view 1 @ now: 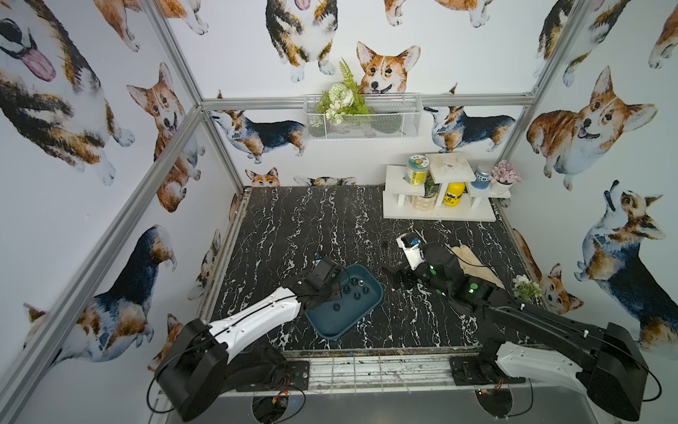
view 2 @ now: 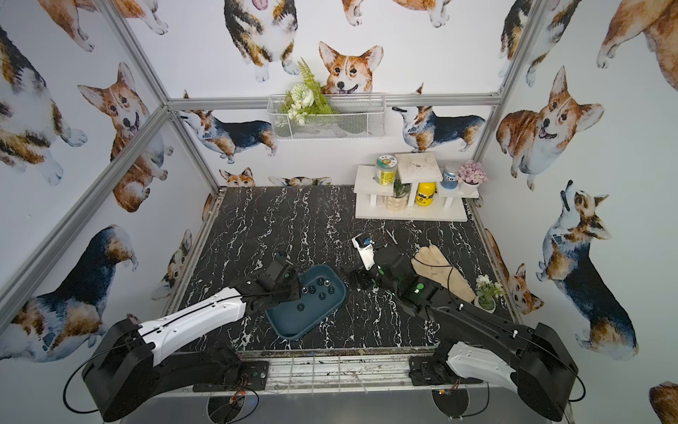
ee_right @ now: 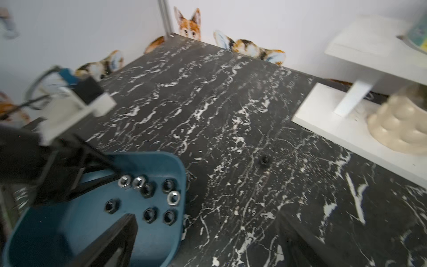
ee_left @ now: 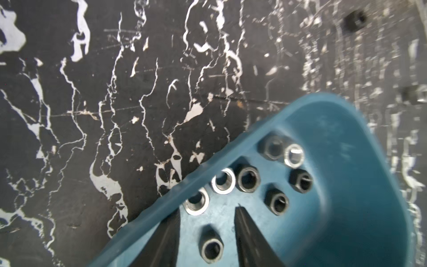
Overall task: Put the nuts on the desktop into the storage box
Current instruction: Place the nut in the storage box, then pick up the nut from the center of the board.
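L claw [ee_left: 209, 217] hangs over the storage box [ee_left: 346, 161], fingers apart, holding nothing; a black nut [ee_left: 211, 250] lies flat on the box floor right btwn them. R claw [view 1: 394, 281] is spread wide & empty, low over the desktop [view 1: 312, 220], just beside the box's R side.

Risks, imo: one L finger sits right at the box rim, so lifting out crooked could snag the wall & tip or shove the box, spilling nuts. The arms are close too; if R reaches across, they could knock. The leftover nut on the desktop [ee_right: 264, 160] is black on black marble, easy to miss or pinch badly.

Count: 8 nuts in the box, approx 3 silver & 5 black. Outside: 1 for sure, poss a 2nd [ee_left: 413, 94] near the box, too blurry to call. 1 box, 2 arms.
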You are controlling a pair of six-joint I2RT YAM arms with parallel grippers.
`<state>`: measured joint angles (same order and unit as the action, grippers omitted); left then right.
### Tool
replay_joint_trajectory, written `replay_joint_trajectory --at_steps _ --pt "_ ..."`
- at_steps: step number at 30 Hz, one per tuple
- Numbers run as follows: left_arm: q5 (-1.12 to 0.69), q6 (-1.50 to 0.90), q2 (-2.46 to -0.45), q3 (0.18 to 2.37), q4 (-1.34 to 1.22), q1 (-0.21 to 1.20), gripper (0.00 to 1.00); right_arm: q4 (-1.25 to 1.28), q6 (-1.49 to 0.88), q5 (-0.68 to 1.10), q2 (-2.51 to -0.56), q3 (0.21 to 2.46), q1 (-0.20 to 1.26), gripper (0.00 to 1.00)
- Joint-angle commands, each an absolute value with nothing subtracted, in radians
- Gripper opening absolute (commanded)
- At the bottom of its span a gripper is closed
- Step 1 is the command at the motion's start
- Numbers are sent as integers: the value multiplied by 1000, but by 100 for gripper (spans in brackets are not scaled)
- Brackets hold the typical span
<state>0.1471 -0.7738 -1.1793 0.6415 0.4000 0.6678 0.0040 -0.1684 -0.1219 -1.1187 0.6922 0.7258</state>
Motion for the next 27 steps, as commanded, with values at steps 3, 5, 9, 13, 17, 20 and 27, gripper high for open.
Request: replay_joint_trajectory --at_steps 3,5,9,13,17,20,27 --pt "-20 -648 -1040 595 256 667 54 -196 -426 -185 -1235 795 610 100" --pt "-46 -635 -942 532 161 667 61 -224 -484 -202 -1276 823 590 100" --pt "-97 -579 -732 437 20 667 95 -302 -603 -215 -1373 886 557 100" --pt "-51 -530 -579 399 -5 667 100 -398 -720 -224 -1481 947 535 96" --pt "-27 -500 -531 402 24 667 100 -466 -790 -271 -1571 1012 535 92" --pt "-56 -485 -570 425 48 666 100 -523 -831 -307 -1635 1060 534 89" --pt "-64 -398 -670 516 132 666 100 -524 -847 -320 -1736 1084 522 85"
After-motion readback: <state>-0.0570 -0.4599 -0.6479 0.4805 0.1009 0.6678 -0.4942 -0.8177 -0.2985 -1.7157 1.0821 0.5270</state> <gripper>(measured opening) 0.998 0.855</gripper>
